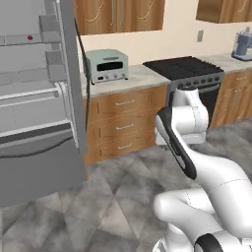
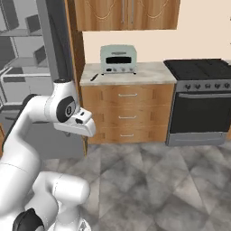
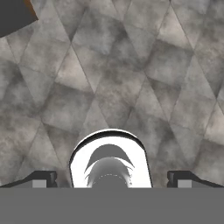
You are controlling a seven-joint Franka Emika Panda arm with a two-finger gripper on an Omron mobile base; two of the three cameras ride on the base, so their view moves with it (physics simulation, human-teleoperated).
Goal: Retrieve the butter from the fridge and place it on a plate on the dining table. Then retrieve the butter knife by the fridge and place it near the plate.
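Gripper (image 3: 112,179) spread wide above grey floor (image 3: 131,78), no writing legible.

A home kitchen. Far wall: wooden upper cabinets (image 2: 128,13) above a stone counter (image 2: 135,72) with wooden drawers (image 2: 127,113), carrying a toaster oven (image 2: 118,58); black stove (image 2: 200,101) at right; open grey fridge (image 1: 34,98) at left; grey tiled floor (image 2: 158,189).

The tall grey fridge (image 1: 34,98) stands open, its door edge (image 2: 56,40) jutting beside the beige stone worktop (image 2: 135,72). A pale green toaster oven (image 2: 118,58) crowds the worktop; grey tiled floor (image 3: 131,65) lies bare.
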